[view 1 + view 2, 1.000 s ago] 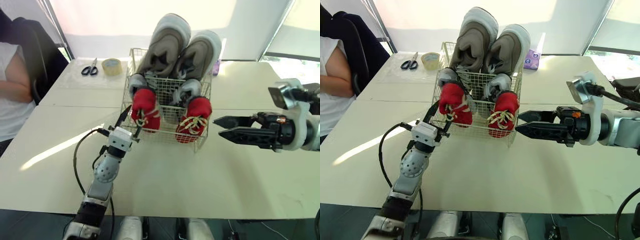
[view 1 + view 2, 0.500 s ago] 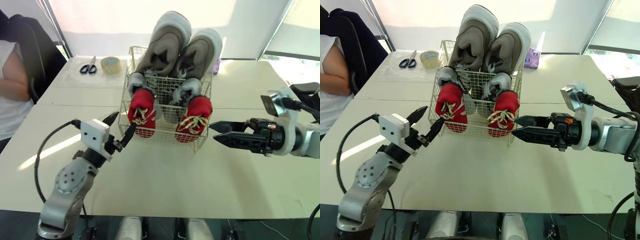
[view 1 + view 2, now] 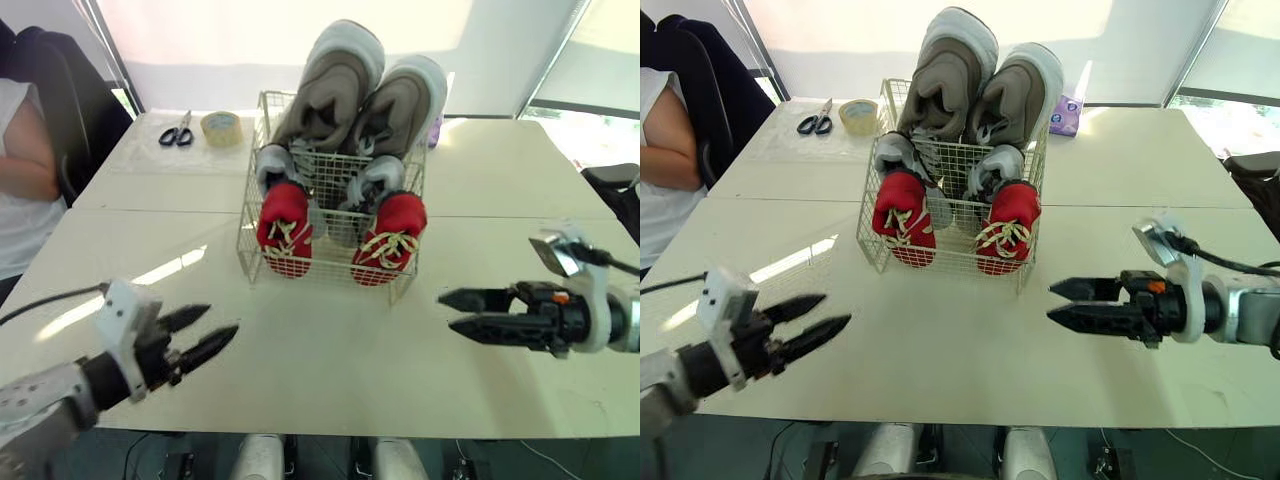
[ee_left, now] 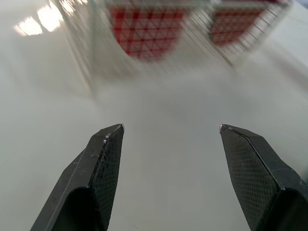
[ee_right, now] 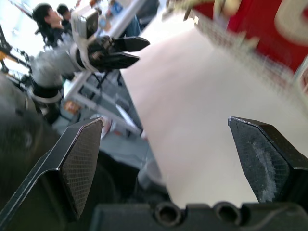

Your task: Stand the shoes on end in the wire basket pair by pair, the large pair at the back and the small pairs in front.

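Six shoes (image 3: 288, 225) in basket (image 3: 334, 262), both tools (image 3: 222, 320) (image 3: 446, 311) spread

grey shoes (image 3: 271, 163) half hidden, person (image 3: 18, 175) cropped

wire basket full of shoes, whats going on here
A two-armed robot is packing shoes into the wire basket on the table. Right now the basket holds the large grey pair standing on end at the back, a small grey pair in front of it and a small red pair at the very front. The left tool and the right tool both hover open and empty over the table, apart from the basket. The loading looks done.
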Controlling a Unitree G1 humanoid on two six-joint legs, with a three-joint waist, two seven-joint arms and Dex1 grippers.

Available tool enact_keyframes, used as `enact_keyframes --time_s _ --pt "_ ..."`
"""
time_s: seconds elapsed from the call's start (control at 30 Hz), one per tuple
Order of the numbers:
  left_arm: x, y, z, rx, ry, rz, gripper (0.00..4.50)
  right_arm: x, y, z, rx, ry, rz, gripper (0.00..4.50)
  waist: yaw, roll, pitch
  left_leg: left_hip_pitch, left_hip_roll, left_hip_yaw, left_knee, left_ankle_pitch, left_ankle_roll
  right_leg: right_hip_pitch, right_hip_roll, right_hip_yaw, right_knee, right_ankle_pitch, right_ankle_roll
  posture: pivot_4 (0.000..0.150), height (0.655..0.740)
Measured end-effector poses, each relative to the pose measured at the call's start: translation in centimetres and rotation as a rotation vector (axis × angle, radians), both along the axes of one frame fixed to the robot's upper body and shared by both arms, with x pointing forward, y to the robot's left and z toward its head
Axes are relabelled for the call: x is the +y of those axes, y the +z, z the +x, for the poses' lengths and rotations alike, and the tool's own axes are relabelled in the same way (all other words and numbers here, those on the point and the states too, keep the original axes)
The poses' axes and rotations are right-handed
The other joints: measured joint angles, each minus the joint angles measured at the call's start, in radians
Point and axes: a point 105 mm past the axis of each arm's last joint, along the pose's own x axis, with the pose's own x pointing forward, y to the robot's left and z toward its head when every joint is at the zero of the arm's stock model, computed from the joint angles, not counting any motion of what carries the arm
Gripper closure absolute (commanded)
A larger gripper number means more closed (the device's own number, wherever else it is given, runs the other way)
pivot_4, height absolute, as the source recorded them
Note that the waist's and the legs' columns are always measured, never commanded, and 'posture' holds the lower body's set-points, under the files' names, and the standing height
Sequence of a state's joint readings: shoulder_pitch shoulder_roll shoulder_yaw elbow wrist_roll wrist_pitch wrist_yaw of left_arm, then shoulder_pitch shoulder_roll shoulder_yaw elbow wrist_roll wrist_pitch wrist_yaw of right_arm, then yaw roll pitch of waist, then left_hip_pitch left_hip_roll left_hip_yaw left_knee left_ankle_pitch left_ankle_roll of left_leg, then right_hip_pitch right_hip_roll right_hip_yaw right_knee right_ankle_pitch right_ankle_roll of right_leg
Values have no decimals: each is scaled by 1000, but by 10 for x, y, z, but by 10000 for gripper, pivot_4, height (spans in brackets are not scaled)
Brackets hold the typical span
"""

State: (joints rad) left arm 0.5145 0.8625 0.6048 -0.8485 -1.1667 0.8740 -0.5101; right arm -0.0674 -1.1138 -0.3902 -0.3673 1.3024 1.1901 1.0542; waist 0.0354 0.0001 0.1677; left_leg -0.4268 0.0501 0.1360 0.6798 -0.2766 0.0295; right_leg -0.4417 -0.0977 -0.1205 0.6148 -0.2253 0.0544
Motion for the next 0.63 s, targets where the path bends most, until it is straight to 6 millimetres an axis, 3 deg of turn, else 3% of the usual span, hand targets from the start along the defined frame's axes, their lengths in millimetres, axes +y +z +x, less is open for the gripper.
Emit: enact_keyframes --time_s 0.07,0.23,0.63 --pt "6 -13 -7 72 -15 16 12497 1 -8 -2 3 15 -22 0 -1 2 1 0 0 0 0 0 0 0 0 0 -1 0 0 1500 7400" --pt "17 -24 4 47 9 60 12497 7 -24 0 -26 43 -54 0 0 4 3 -1 0 0 -4 -1 -1 -1 -1 0 -3 0 0 1500 7400" --pt "17 -29 3 70 14 -21 12497 18 -24 4 -68 52 -37 0 1 3 3 -1 -1 2 -14 1 -2 -2 1 0 -3 1 -5 1500 7400"
